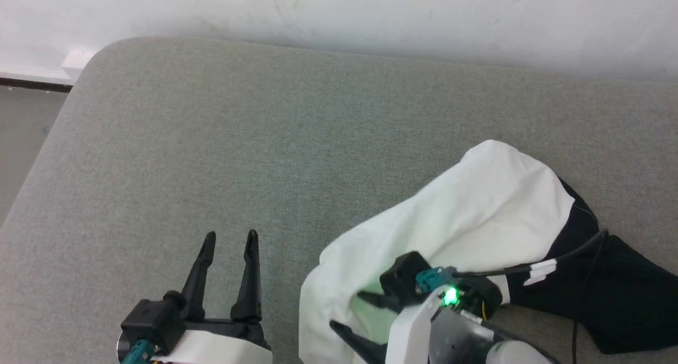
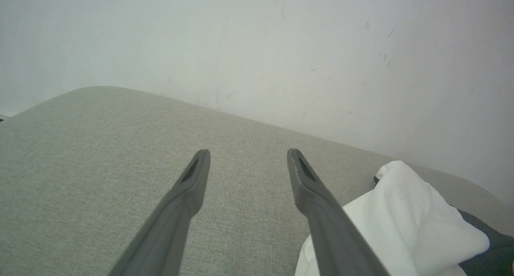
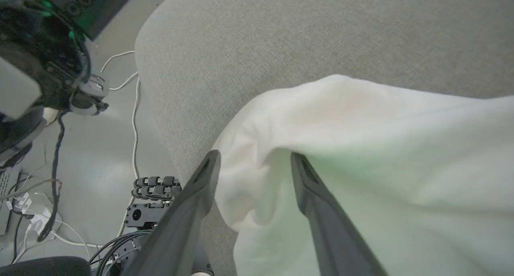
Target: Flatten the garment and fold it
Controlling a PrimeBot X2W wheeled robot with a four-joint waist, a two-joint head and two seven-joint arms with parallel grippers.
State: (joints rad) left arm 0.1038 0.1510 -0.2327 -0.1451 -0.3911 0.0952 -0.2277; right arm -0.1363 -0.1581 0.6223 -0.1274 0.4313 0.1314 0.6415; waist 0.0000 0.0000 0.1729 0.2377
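Observation:
The garment [image 1: 476,215] lies bunched at the right of the grey padded surface [image 1: 265,141], its white panel humped up and a black section [image 1: 625,300] spread out to the right. My right gripper [image 1: 352,312] is at the garment's near left edge with its fingers apart. In the right wrist view a white fold [image 3: 257,187] sits loose between the spread fingertips of my right gripper [image 3: 253,157]. My left gripper [image 1: 231,236] is open over bare surface, left of the cloth. The left wrist view has the left gripper [image 2: 247,153] with the garment [image 2: 401,211] to its right.
A pale wall [image 1: 371,14] runs along the surface's far edge. The surface's rounded corner [image 1: 100,51] is at the far left, with floor [image 1: 21,125] beyond it. In the right wrist view, cables [image 3: 132,91] and robot parts lie on the floor below the near edge.

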